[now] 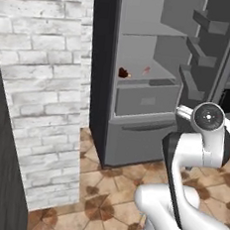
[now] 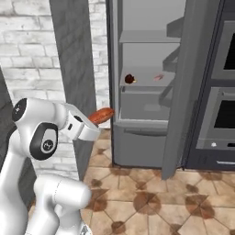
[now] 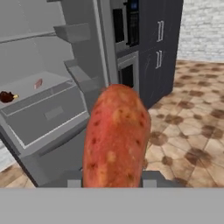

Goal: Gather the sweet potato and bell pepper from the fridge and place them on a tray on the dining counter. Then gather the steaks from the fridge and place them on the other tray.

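**Sweet potato is in the gripper, clear of the fridge — watch the carry**

Your gripper is clamped on the sweet potato, holding it by one end, so most of its length sticks out past the fingers. That long overhang is your main risk, I judge: a fast swing or a sharp base turn could lever it loose and drop it on the tiled floor. The open fridge door stands close on the arm's right side, and a wide sweep toward it could knock the protruding end. The brick wall on the other side leaves little room too.

The sweet potato is a long, rounded tuber, orange-red with pale yellowish blotches, and looks firm. It hangs in the air in front of the fridge, well apart from the shelves.

On the middle shelf, near its left edge, sits a small dark red lump that may be the bell pepper; a pinkish piece lies nearer the right edge, too small to identify. Neither the trays nor the dining counter can be placed from here.
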